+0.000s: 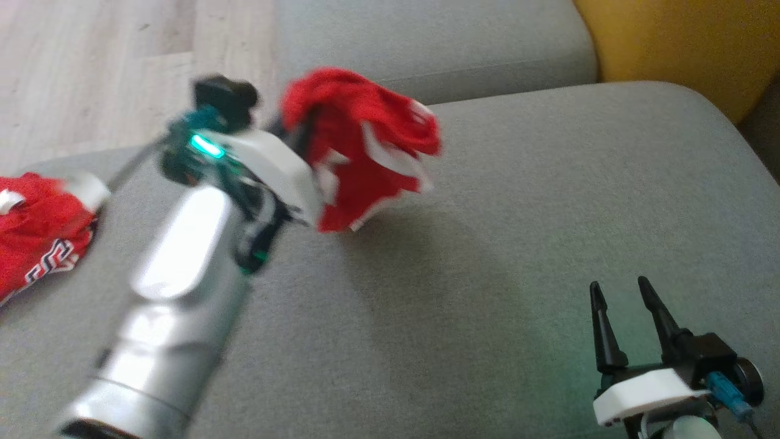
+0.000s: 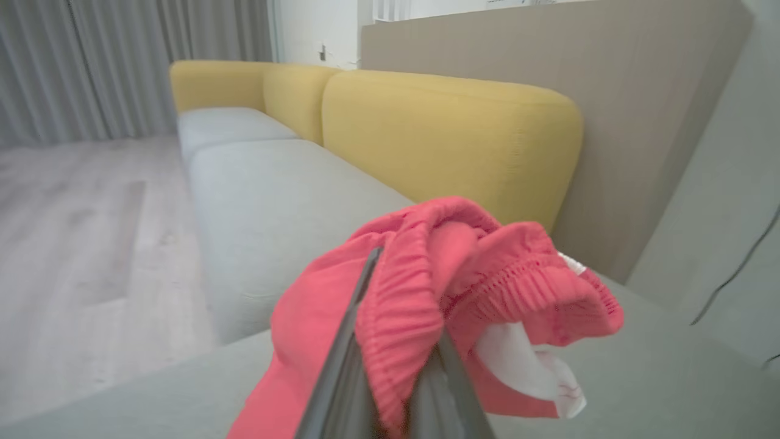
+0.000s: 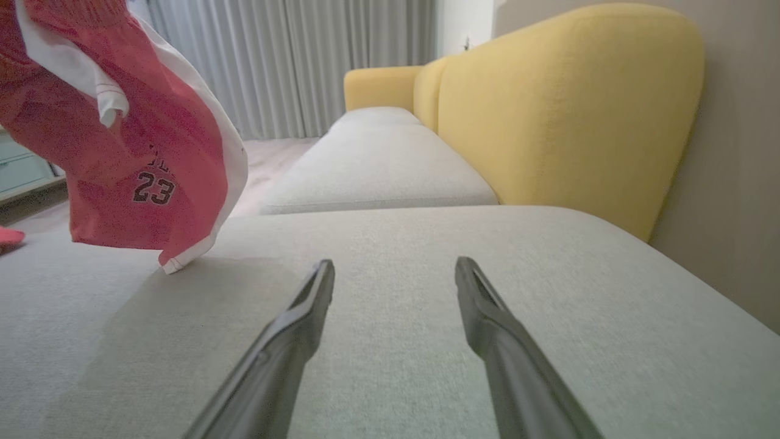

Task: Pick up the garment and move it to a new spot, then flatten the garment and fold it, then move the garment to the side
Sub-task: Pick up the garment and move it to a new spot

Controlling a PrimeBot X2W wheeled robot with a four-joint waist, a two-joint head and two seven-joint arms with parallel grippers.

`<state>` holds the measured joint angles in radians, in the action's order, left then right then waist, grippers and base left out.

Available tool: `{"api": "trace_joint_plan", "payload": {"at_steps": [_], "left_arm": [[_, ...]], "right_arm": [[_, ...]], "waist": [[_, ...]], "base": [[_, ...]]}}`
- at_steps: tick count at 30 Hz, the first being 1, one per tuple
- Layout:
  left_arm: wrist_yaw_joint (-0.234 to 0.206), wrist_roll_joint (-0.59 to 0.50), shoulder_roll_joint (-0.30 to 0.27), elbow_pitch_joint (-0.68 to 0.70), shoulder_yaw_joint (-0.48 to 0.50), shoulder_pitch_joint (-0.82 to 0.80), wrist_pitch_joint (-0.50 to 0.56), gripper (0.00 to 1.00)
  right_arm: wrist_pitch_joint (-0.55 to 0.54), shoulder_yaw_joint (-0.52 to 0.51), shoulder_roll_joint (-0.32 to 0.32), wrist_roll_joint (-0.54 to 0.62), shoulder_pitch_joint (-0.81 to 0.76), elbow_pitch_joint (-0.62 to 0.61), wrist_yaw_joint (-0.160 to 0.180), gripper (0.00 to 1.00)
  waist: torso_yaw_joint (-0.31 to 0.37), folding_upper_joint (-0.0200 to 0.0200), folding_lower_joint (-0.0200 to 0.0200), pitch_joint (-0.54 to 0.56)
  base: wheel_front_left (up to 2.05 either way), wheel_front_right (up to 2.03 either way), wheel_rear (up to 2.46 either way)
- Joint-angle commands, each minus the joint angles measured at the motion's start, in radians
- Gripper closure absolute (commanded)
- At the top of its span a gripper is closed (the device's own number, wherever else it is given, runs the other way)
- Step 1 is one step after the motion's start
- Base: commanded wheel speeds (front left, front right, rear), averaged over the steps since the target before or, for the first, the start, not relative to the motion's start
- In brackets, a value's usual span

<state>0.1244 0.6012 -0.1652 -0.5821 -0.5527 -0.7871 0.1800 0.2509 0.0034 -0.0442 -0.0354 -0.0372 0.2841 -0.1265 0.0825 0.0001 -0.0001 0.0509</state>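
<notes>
Head view, nearest first: the right gripper (image 1: 618, 283) sits low over the grey sofa cushion (image 1: 518, 231), fingers spread and empty. Farther out, the left gripper (image 2: 405, 305) pinches the bunched elastic waistband of the red basketball shorts (image 1: 365, 140). They hang above the cushion, the lowest hem corner at or just off it. So small a bite on gathered cloth may slip, or the hem may drag and snag. Beyond stands the yellow backrest (image 1: 670, 42).
</notes>
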Motion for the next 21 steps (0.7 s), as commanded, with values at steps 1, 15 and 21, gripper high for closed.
{"api": "trace_joint_plan", "payload": {"at_steps": [1,15,21], "left_arm": [[-0.021,0.034,0.025,0.021,0.042,-0.019,-0.023,1.0],[-0.189,0.179,0.072,-0.252,0.14,0.067,-0.169,1.0],[-0.18,0.18,0.049,-0.354,0.16,0.054,-0.245,0.38]], "right_arm": [[0.011,0.023,-0.006,-0.003,0.029,-0.03,-0.004,0.0],[0.011,0.067,-0.006,-0.027,0.129,-0.053,-0.004,0.0],[0.011,0.05,-0.006,-0.024,0.149,-0.05,-0.004,0.0]], "waist": [[0.026,-0.0001,0.0001,-0.02],[0.111,-0.0001,0.0001,-0.231],[0.094,-0.0001,0.0001,-0.268]], "base": [[0.0,0.0,0.0],[0.0,0.0,0.0],[0.0,0.0,0.0]]}}
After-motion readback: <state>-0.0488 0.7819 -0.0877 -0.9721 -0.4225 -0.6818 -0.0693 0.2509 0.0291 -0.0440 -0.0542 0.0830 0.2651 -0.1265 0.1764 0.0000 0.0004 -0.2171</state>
